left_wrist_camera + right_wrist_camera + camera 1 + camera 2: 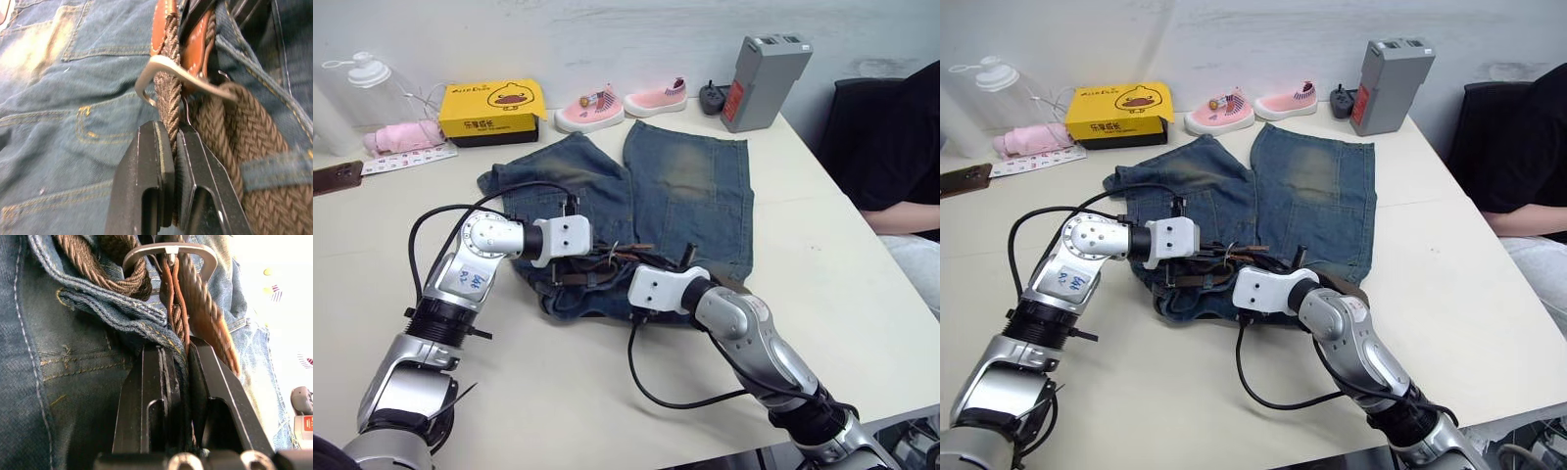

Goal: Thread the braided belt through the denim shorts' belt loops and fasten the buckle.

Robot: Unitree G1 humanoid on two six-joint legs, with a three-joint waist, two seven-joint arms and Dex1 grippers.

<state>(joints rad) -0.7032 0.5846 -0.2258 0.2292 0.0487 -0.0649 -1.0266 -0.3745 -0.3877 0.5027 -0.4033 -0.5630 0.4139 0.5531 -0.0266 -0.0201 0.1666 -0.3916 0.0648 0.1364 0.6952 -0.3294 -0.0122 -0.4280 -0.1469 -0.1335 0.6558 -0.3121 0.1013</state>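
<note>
On the pale table [862, 294], the buckle [182, 78] lies just beyond both grippers: left gripper [174, 147] clenched on the braided belt [169, 112], right gripper [178, 363] apparently pinching the denim shorts [73, 357] waistband.

You have open desk [862, 294] right of the denim shorts [690, 186]; a yellow box [492, 108] and pink shoes [619, 104] block the far edge.

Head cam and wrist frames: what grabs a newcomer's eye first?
Both grippers meet at the waistband of the denim shorts, spread mid-table: the left gripper is shut on the braided belt just below the metal buckle; the right gripper is clamped on strap and denim edge there. Behind the shorts sit a yellow duck box and pink baby shoes; a person sits at the table's right.
</note>
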